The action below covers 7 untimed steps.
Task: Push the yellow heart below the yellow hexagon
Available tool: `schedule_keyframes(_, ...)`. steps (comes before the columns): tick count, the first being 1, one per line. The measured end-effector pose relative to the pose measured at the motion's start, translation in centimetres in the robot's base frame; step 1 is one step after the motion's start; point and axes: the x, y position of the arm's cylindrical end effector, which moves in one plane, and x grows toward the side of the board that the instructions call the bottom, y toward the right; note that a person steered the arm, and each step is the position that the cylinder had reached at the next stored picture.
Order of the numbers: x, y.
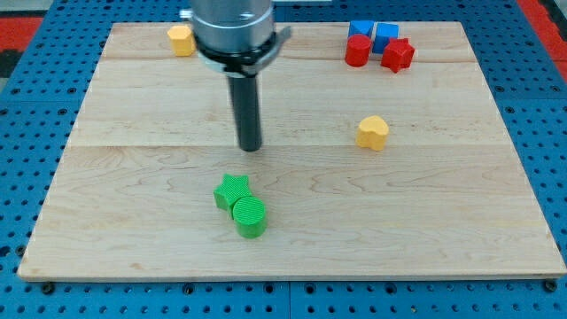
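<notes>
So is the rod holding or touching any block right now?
Nothing is held. My tip rests on bare board, apart from every block; the yellow heart lies to the view's right.

My tip (251,147) (mid-board) left of yellow heart (373,133)

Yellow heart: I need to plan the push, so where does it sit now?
The yellow heart lies right of centre on the board, below the red and blue cluster, well right of my tip.
</notes>
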Motion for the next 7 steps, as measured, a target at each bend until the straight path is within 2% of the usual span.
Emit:
schedule_keyframes(2,1.3,14.5)
schedule_keyframes(3,-0.4,17.6)
schedule_keyframes(4,-6.2,13.0)
schedule_keyframes(5,-6.3,7.3)
schedule_keyframes(6,-3.8,12.2)
schedule_keyframes(7,-0.7,10.7)
